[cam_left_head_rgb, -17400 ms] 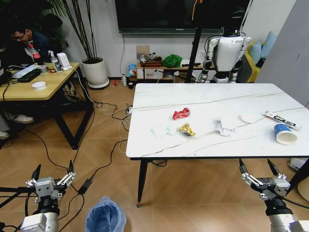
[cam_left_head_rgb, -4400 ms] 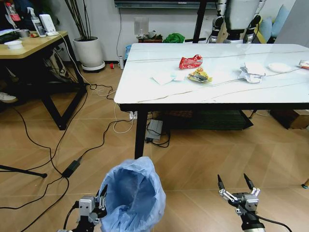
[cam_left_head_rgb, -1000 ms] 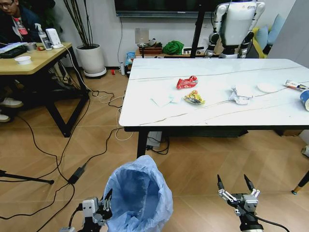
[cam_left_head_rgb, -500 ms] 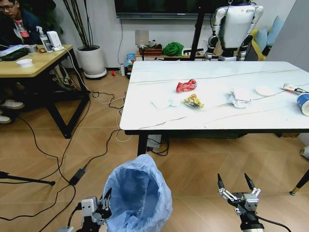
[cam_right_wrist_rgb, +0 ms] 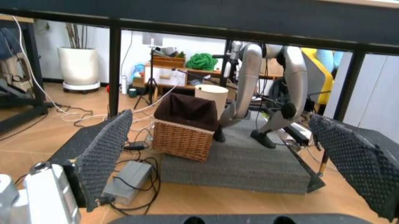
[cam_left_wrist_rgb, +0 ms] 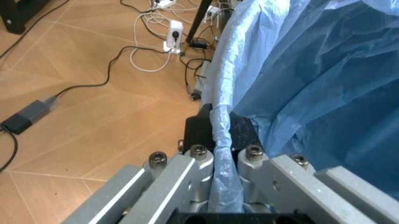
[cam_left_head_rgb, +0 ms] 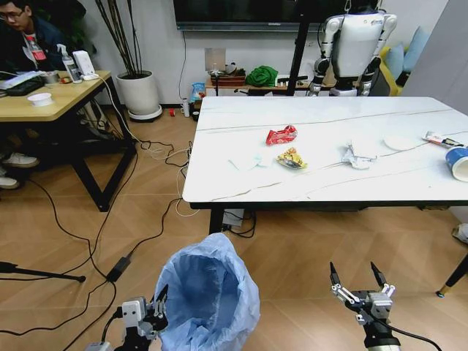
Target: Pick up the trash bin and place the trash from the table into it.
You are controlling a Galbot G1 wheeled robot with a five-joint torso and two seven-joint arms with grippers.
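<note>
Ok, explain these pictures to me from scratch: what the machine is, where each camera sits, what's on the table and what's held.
This is a wheeled robot with two arms. The wide picture comes from its head, looking down; the others come from cameras on each wrist. The left gripper, low at the robot's left, is shut on the rim of the trash bin, with its blue bag pinched between the fingers. The right gripper hangs open and empty below table height. On the table lie a red wrapper, a yellow wrapper, crumpled tissues, a white disc, a thin tube and a blue cup.
</note>
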